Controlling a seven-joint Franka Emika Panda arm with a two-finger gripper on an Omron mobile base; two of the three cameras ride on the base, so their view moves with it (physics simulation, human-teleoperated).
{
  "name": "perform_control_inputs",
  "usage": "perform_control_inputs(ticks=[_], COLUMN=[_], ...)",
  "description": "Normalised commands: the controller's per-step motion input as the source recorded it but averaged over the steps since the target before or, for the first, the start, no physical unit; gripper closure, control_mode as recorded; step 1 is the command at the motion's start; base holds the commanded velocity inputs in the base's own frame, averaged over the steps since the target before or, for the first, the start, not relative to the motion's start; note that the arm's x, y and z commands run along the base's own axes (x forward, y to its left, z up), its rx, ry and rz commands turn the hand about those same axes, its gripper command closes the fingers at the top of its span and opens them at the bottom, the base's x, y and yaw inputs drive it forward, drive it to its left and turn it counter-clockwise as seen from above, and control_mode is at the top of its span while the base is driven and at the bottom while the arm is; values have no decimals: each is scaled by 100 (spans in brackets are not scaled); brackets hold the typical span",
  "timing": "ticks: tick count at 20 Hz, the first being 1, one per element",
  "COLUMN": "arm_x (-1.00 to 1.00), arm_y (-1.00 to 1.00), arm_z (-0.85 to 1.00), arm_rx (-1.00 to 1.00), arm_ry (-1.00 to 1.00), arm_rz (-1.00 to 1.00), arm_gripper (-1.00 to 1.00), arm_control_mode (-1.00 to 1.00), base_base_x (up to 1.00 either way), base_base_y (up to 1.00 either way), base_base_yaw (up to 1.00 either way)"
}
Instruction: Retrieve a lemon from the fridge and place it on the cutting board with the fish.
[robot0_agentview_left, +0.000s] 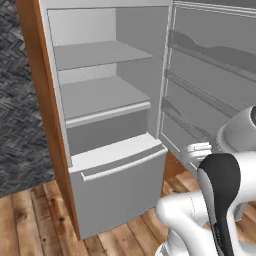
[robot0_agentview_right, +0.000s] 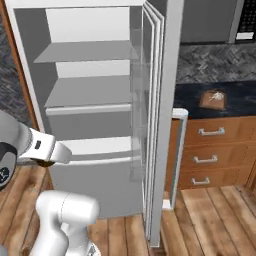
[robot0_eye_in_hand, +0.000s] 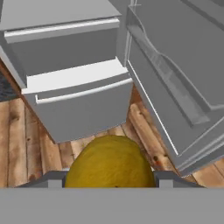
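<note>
While you check the hand view, note the gripper (robot0_eye_in_hand: 109, 183) clenched on the lemon (robot0_eye_in_hand: 109, 162), which sits between its fingertips at the bottom of that view. Beyond the lemon you see wooden floor (robot0_eye_in_hand: 26, 144), then the fridge (robot0_agentview_left: 100, 100) with its door (robot0_agentview_left: 210, 75) swung open and lower drawer (robot0_agentview_left: 117, 187) closed. Farthest off, in the right base view, the cutting board (robot0_agentview_right: 213, 99) lies on the dark counter (robot0_agentview_right: 240, 100), well apart from the fridge.

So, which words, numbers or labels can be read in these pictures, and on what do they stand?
None can be read.
The fridge carries no label.
The black keypad at the top right of the right base view is too blurred.
The pale mark on the cutting board is no writing.
</note>
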Motion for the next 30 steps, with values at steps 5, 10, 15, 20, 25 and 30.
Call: perform_control_inputs(ticks=[5,10,15,20,25,30], arm_x=[0,0,0,0,0,0], arm_y=[0,0,0,0,0,0], arm_z=[0,0,0,0,0,0], arm_rx=[0,0,0,0,0,0], arm_ry=[0,0,0,0,0,0], arm_rz=[0,0,0,0,0,0], arm_gripper=[100,100,100,100,100,100], arm_control_mode=[100,100,100,100,100,100], base_base_x=[-100,-98,-97,-51,-10,-3], base_base_y=[1,17,11,1,-3,-1], base_base_yaw=[-52,-50,-51,-64,-73,-69])
